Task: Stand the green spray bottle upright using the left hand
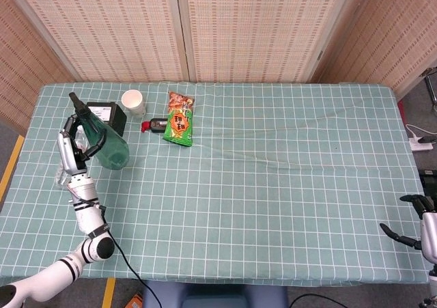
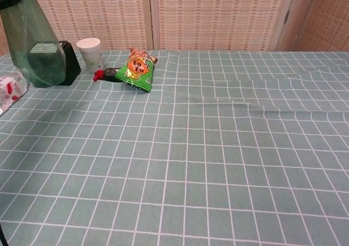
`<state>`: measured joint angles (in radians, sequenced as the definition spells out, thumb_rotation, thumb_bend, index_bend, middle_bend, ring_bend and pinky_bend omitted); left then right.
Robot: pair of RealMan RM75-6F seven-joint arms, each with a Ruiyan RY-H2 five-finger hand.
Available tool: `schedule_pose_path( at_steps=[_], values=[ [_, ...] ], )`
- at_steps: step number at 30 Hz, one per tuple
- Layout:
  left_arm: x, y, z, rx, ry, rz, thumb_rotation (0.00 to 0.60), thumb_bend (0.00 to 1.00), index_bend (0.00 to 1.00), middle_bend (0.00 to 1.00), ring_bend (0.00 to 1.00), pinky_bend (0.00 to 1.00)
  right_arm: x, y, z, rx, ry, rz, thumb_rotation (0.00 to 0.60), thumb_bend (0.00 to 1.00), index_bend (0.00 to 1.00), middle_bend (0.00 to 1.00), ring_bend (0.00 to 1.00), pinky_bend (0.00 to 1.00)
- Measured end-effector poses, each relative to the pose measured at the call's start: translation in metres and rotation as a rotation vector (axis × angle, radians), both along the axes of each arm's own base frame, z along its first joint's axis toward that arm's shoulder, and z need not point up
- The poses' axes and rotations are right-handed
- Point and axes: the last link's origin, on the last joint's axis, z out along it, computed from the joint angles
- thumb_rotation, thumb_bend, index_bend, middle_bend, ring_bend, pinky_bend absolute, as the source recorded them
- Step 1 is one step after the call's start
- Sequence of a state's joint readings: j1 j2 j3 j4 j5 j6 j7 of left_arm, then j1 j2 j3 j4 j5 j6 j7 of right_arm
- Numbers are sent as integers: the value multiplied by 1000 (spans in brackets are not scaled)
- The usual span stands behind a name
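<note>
The left hand [image 1: 76, 143] grips the bottle [image 1: 102, 141], tilted within its curled fingers; the right hand [image 1: 422, 219] hangs open, empty.

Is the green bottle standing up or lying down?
Nearly standing: the green spray bottle leans, nozzle end up, gripped by the left hand.

Woven tan wall panels [image 1: 232, 28] behind a green-checked table [image 1: 273, 185].

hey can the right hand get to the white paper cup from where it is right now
Probably not. The right hand sits at the table's far right edge, while the white paper cup stands near the far left corner beside the black box. Nothing blocks the way; it looks too far across.
</note>
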<state>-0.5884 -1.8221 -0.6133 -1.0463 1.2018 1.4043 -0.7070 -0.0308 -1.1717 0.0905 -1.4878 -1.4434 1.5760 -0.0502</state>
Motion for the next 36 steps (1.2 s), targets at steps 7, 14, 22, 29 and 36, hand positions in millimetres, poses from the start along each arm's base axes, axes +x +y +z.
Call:
schedule_pose_path(
  at_steps=[7, 14, 22, 29, 36],
  values=[
    [-22, -1, -13, -32, -13, 40, 600, 266, 456, 658, 376, 223, 0, 0, 0, 2, 9, -22, 600, 0, 343, 364, 175, 126],
    [-36, 0, -25, -75, -55, 60, 600, 251, 451, 655, 367, 223, -1, 3, 2, -13, 9, -36, 600, 0, 339, 364, 175, 129],
    [-45, 2, -33, -103, -86, 97, 600, 239, 444, 640, 352, 222, -3, 4, 2, -21, 7, -38, 600, 0, 338, 364, 175, 129],
    [-56, 2, -35, -121, -99, 127, 600, 228, 440, 635, 347, 222, 0, 2, 0, -18, 13, -35, 600, 0, 336, 364, 175, 129],
    [-63, 2, -37, -144, -119, 137, 600, 212, 422, 612, 330, 222, 1, 1, -1, -21, 11, -27, 600, 0, 336, 364, 175, 129]
  ],
)
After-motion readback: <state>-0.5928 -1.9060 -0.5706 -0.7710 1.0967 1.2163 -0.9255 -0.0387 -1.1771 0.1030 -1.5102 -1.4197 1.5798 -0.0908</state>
